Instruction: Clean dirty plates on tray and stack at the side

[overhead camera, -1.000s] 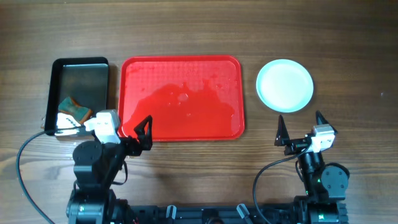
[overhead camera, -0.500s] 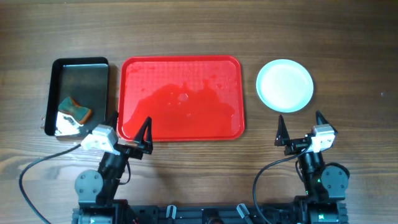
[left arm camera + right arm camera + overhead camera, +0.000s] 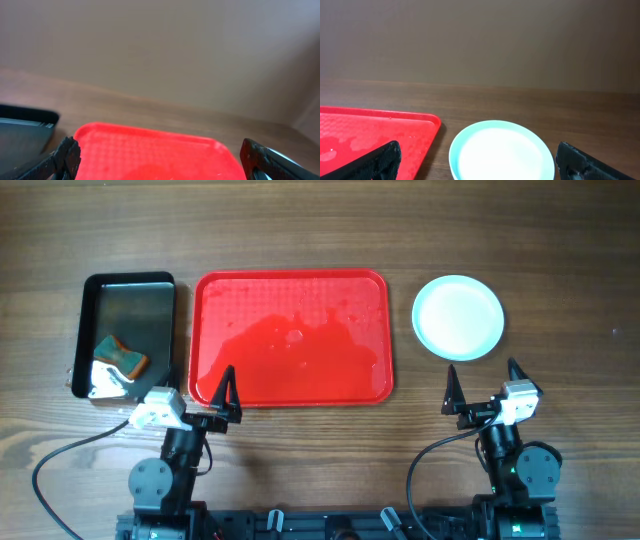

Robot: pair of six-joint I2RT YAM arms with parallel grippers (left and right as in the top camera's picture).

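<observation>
As the left gripper (image 3: 157, 152), jaws wide and empty, turns and rises slightly by the black tray's (image 3: 128, 292) near corner, the right gripper (image 3: 482, 380), equally wide, stays parked. The sponge (image 3: 120, 354) lies in the black tray. The red tray (image 3: 290, 295) is bare and wet, and a pale plate sits to its right, so the task looks finished.

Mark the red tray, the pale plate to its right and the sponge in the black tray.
red tray (image 3: 260, 300), overhead view, bare patch of its floor.
pale plate (image 3: 458, 317), overhead view, centre of its face.
sponge (image 3: 122, 354), overhead view, middle of its top.
</observation>
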